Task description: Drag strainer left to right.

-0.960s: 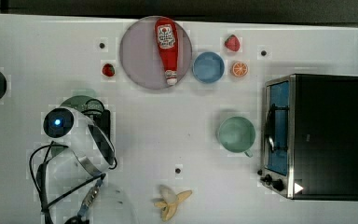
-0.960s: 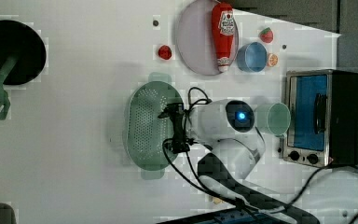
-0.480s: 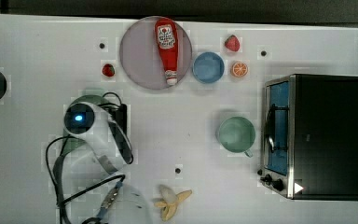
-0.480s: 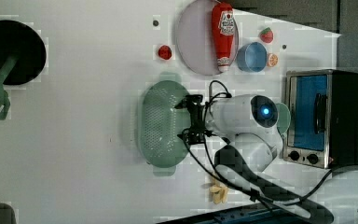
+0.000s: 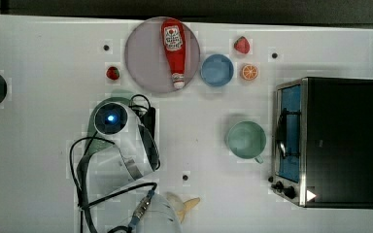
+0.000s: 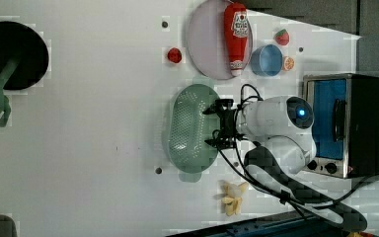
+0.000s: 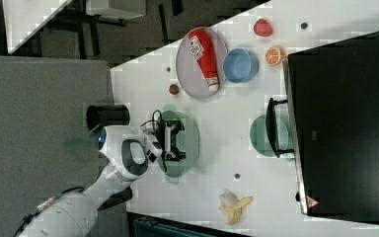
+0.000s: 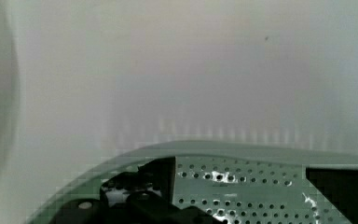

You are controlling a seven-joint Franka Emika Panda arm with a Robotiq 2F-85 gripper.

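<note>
The strainer (image 6: 190, 129) is a pale mint-green oval colander with many holes, lying on the white table near the centre in the left view. My gripper (image 6: 213, 126) is open, its black fingers (image 6: 216, 106) spread wide over the strainer's rim on the left view's right. In the right view the gripper (image 7: 174, 140) sits over the strainer's (image 7: 190, 140) bowl. The wrist view shows the perforated strainer (image 8: 242, 186) wall between the gripper's (image 8: 237, 198) two fingers. In the top view my arm covers most of the strainer (image 5: 95, 127).
A grey plate (image 5: 143, 58) carrying a ketchup bottle (image 5: 174, 48) lies just beyond the strainer. A blue bowl (image 5: 217, 70), green cup (image 5: 245, 140) and toaster oven (image 5: 325, 141) stand toward the top view's right. A banana (image 5: 187, 204) lies near the front edge.
The arm and the strainer have slid together toward the right in both the top view and the left view. The fingers stayed spread.
</note>
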